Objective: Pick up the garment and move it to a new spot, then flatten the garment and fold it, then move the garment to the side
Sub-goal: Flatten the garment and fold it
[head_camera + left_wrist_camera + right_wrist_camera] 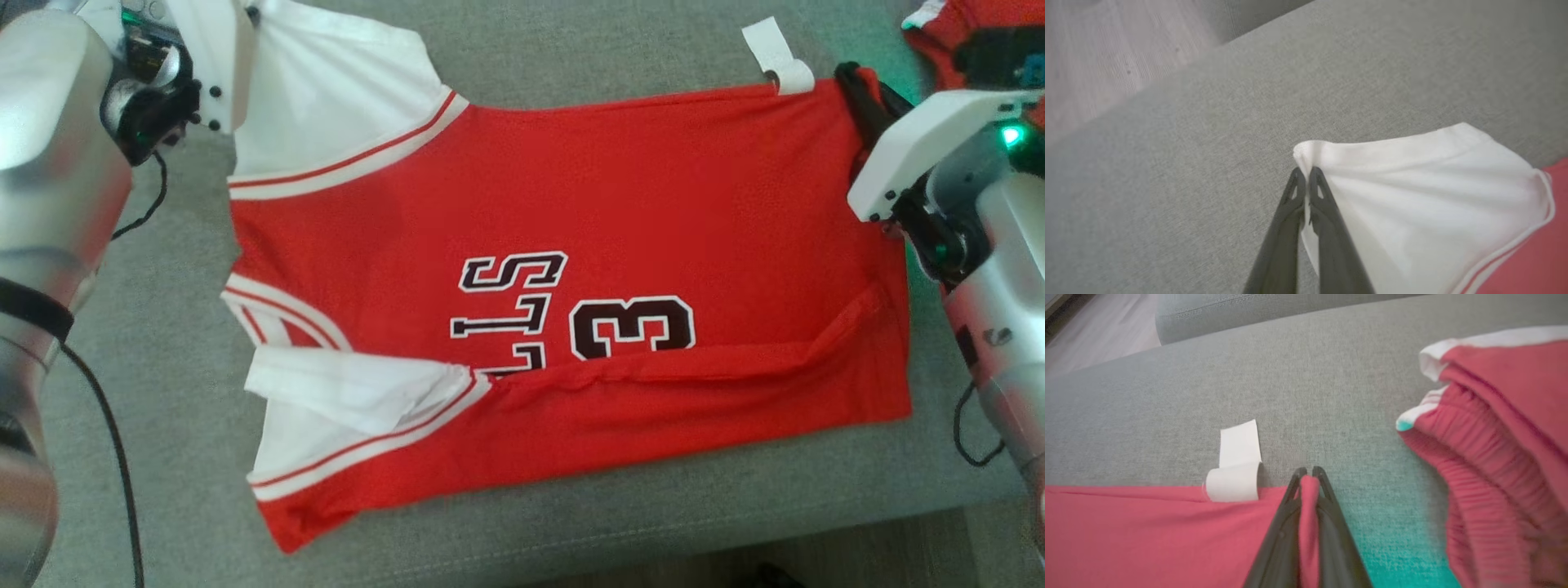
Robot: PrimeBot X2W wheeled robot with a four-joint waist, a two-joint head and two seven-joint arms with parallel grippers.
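The garment (pixel 571 245) is a red jersey with white sleeves and dark lettering, lying mostly spread out on a grey cushion. Its lower long edge is folded over in a band. My left gripper (pixel 1305 171) is shut on the far corner of the upper white sleeve (pixel 1412 183), at the top left of the head view. My right gripper (pixel 1309 471) is shut on the far corner of the red hem (pixel 1147 531), with red cloth pinched between its fingers (pixel 857 90). A curled white label (pixel 1237 465) sticks out of the hem just beside that grip.
A second red, white-trimmed piece of clothing (pixel 1494 457) lies bunched just right of my right gripper, at the top right corner in the head view (pixel 931 33). The grey cushion (pixel 571 49) ends near the bottom of the head view; pale floor (pixel 1106 41) lies beyond its far edge.
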